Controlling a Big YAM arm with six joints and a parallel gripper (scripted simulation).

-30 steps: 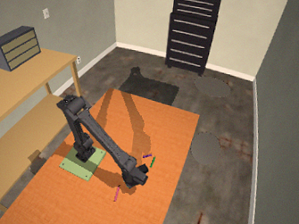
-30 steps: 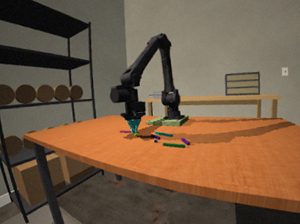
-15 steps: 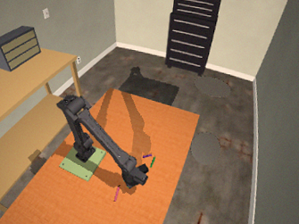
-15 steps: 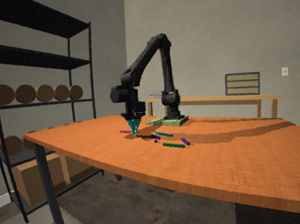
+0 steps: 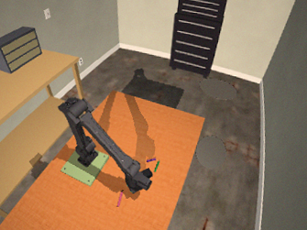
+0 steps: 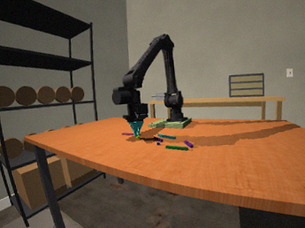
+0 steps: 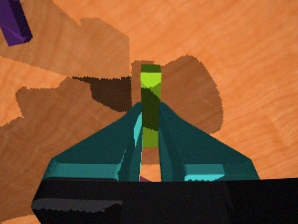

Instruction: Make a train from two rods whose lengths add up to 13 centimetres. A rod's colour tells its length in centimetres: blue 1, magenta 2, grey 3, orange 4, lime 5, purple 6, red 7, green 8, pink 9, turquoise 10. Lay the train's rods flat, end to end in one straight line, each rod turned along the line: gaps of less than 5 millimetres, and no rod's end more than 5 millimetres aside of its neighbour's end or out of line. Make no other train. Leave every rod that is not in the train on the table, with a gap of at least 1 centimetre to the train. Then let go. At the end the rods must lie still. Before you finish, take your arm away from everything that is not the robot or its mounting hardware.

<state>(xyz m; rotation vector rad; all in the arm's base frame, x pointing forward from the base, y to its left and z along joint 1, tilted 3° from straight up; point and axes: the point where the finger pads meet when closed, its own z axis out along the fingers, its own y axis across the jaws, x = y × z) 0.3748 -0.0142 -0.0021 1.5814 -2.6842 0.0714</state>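
Note:
My gripper [image 7: 150,111] [image 6: 136,130] is shut on a lime rod [image 7: 150,83], which sticks out forward between the teal fingers. It is held low over the orange table [image 5: 168,121] [image 6: 235,173]; I cannot tell whether it touches. A purple rod [image 7: 12,10] [image 5: 151,160] [image 6: 188,144] lies to the far left in the wrist view. A green rod [image 5: 157,166] [image 6: 177,147] lies next to the purple one. A pink rod [image 5: 119,200] lies nearer the table's front. A turquoise rod [image 6: 167,137] lies to the right of the gripper in the exterior view.
The arm's base stands on a pale green plate [image 5: 72,171] [image 6: 160,124] on the table. A wooden bench [image 5: 6,89] stands to the left, a black shelf rack [image 6: 35,67] beside the table, a black drawer cabinet [image 5: 197,32] at the far wall.

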